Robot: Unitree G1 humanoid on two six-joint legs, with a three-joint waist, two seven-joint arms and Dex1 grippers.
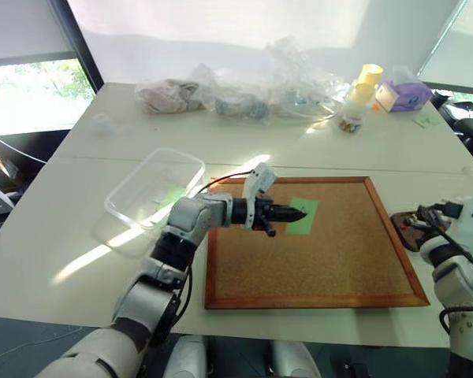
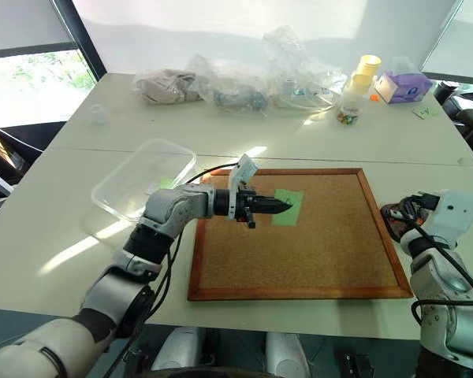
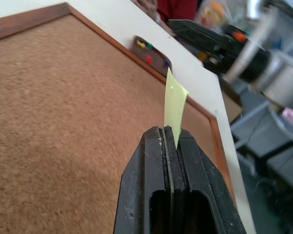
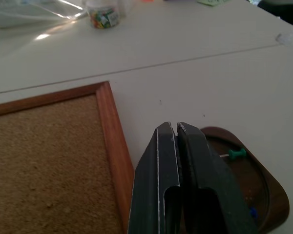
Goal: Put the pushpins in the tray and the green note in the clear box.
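**Landmark: cork board** (image 1: 315, 244), wood-framed, flat on the white table (image 1: 55, 236). All places below are given from it.

- **Left gripper** (image 2: 277, 206): over the board's far-left part, pointing level across it toward the right edge. Fingers pressed together, clamped on the green note.
- **Green note** (image 3: 174, 105): pinched by one edge. In the left wrist view it stands up on edge past the fingertips, its long side running along the line of the fingers; in the head views its free part reads as a green patch just beyond the tips, above the board's far-left area. Whether it is wholly clear of the cork I cannot tell.
- **Clear box** (image 1: 154, 189): on the table just off the board's far-left corner, open side up. It lies behind the left gripper, opposite to the way the fingers point. A pale-green paper already lies inside.
- **Tray** (image 4: 263, 192): dark brown, just off the board's right edge; coloured pushpins (image 3: 148, 52) inside, a green one among them.
- **Right gripper** (image 4: 178, 127): off the board's right edge, at the tray; fingers closed together, nothing seen between them.

**Judgement:** the left arm is nearer the box; the note must travel back leftward, off the board's corner, and the wrist likely needs to swing round so the note's free end comes over the box's opening.
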